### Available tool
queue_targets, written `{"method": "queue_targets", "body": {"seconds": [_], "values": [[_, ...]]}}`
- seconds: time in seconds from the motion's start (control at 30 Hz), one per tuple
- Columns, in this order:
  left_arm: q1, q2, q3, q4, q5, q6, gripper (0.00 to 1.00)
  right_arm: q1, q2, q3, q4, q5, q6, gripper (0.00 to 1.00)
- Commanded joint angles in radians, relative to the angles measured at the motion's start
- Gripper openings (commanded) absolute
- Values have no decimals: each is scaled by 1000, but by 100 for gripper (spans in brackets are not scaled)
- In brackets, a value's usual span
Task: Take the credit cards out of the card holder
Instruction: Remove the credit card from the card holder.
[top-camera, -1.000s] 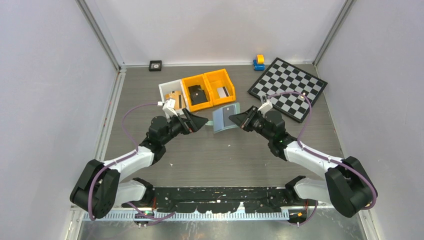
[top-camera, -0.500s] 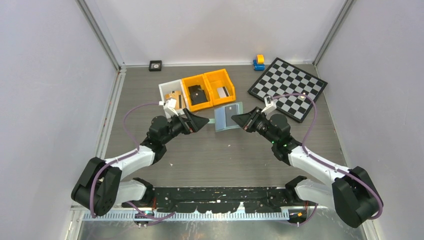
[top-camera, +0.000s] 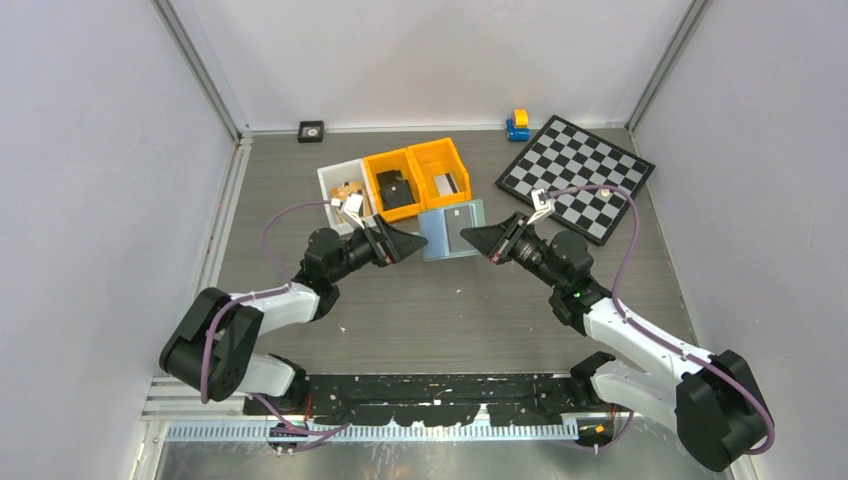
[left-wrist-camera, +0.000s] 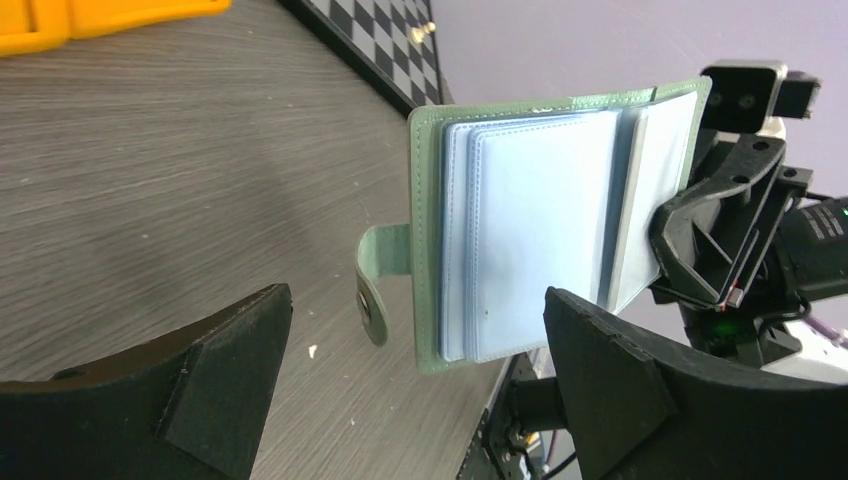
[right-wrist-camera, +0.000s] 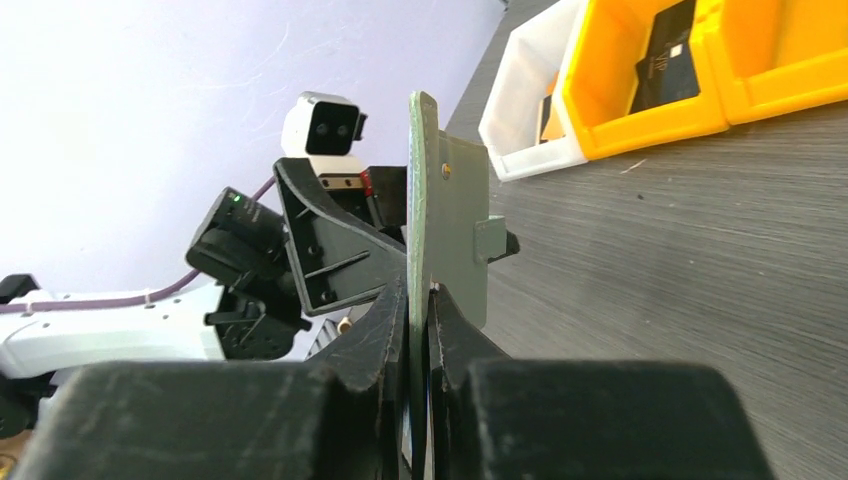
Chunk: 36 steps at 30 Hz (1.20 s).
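Fingers of the right gripper are pinched tight on one edge of the card holder, w/ the green cover open and its pale-blue sleeves turned toward the left gripper. We see that one's jaws spread wide, just short of the holder, gripping nothing. Holder is btwn the two arms over the table, near the orange bins; checkerboard lies further right.
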Motion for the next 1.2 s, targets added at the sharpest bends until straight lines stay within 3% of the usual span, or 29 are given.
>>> {"method": "queue_targets", "body": {"seconds": [0.0,0.23,0.43,0.6,0.93,1.07,1.17], "values": [[-3,43,31,244,103,-63,100,-2,-4,7,134,-61,34,1],[-3,69,31,311,116,-92,100,-5,3,0,166,-77,50,1],[-3,54,55,197,111,-55,100,-10,8,-11,189,-76,68,0],[-3,61,58,198,116,-59,100,-14,24,-7,221,-106,95,0],[-5,141,80,353,192,-144,95,-43,59,-26,322,-139,167,1],[-5,181,78,482,207,-188,81,-51,92,-26,345,-150,187,1],[-3,167,78,477,208,-183,67,-57,111,-25,343,-149,186,0]]}}
